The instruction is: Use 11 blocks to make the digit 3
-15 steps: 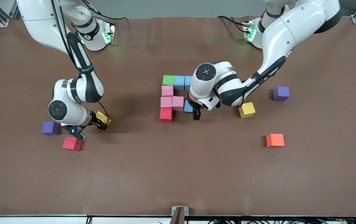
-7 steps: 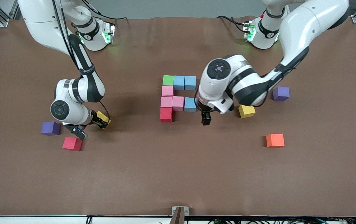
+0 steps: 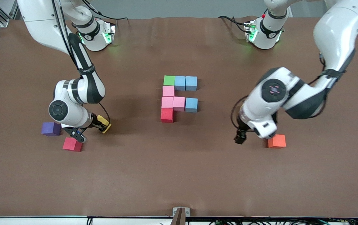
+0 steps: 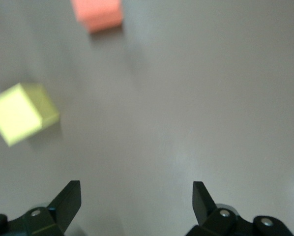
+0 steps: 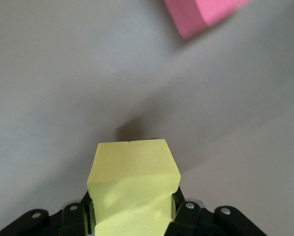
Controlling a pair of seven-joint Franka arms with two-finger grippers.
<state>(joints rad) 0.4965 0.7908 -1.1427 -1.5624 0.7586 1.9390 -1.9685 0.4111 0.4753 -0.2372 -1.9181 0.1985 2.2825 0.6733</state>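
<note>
- Yellow block in the right hand: largely covered by the wrist in the front view; in the right wrist view its lower end is cut off by the picture's edge, and the fingers clamping it are mostly hidden beneath it.
- Pink block: cut off at the edge of the right wrist view, blurred.
- Orange block: one corner hidden under the left arm's wrist in the front view.
- Second yellow block: blurred in the left wrist view; not visible in the front view.
- Left hand: only the two spread fingertips show; the body is cut off.
</note>
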